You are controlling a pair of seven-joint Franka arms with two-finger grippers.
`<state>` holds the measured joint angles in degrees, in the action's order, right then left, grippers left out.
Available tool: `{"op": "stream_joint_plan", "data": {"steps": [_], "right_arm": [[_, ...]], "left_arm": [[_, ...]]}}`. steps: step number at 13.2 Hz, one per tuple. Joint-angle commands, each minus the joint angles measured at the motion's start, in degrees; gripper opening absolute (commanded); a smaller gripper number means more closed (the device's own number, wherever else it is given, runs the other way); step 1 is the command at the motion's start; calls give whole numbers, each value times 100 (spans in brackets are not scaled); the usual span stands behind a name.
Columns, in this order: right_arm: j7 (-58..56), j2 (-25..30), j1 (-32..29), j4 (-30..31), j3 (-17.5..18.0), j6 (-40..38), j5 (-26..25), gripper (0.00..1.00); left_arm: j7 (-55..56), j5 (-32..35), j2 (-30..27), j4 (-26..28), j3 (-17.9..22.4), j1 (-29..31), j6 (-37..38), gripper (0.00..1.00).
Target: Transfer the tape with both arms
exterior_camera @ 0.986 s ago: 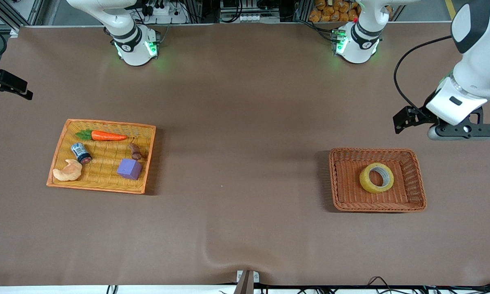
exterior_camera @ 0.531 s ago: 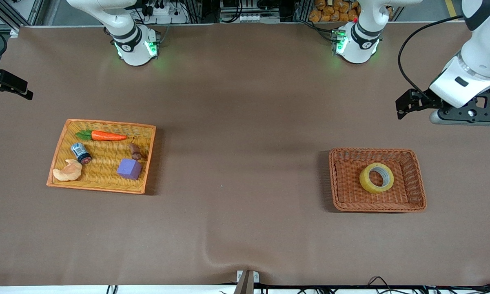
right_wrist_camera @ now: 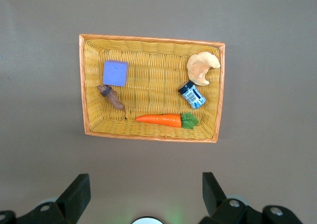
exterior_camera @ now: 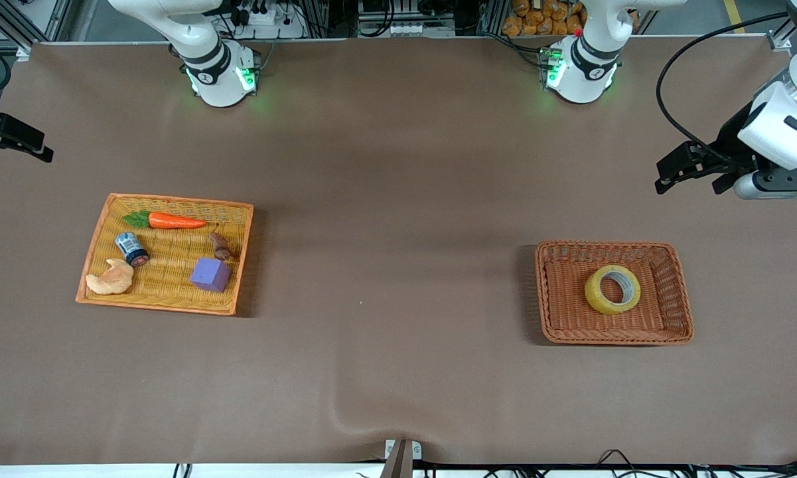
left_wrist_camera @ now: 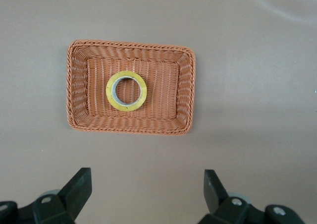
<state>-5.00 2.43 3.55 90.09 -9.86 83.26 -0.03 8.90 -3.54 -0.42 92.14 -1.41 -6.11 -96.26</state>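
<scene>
The tape (exterior_camera: 596, 297) is a yellow ring lying flat in the brown wicker basket (exterior_camera: 610, 245) toward the left arm's end of the table. In the left wrist view the tape (left_wrist_camera: 108, 91) lies in that basket (left_wrist_camera: 131, 44), well below my left gripper (left_wrist_camera: 146, 180). That gripper is open and empty, high over bare table beside the basket. The left arm's hand (exterior_camera: 773, 180) shows at the table's end. My right gripper (right_wrist_camera: 144, 182) is open and empty too, high over the table between its base and the yellow basket (right_wrist_camera: 148, 37). That arm waits.
The yellow basket (exterior_camera: 172, 198) toward the right arm's end holds a carrot (exterior_camera: 176, 221), a small can (exterior_camera: 132, 248), a croissant (exterior_camera: 110, 278), a purple cube (exterior_camera: 210, 274) and a brown piece (exterior_camera: 220, 247). My black right gripper juts in at that end. A ripple (exterior_camera: 365, 411) creases the brown cloth.
The left arm's hand has risen and drawn away from the brown basket toward the table's end. The tape, both baskets and the right arm have not moved.
</scene>
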Motion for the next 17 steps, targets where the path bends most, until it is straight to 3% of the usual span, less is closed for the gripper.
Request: {"op": "stream_joint_plan", "data": {"steps": [1,3,17], "right_arm": [[-45,-23,-126,-97,72,-73,-58,100],[-45,-23,-153,-123,63,-73,-67,100],[-36,-68,-214,-106,80,-82,-50,100]], "left_arm": [[-281,158,33,-205,-17,13,325,100],[-861,362,33,-328,-26,4,598,100],[-872,415,-116,-355,-9,4,960,100]]}}
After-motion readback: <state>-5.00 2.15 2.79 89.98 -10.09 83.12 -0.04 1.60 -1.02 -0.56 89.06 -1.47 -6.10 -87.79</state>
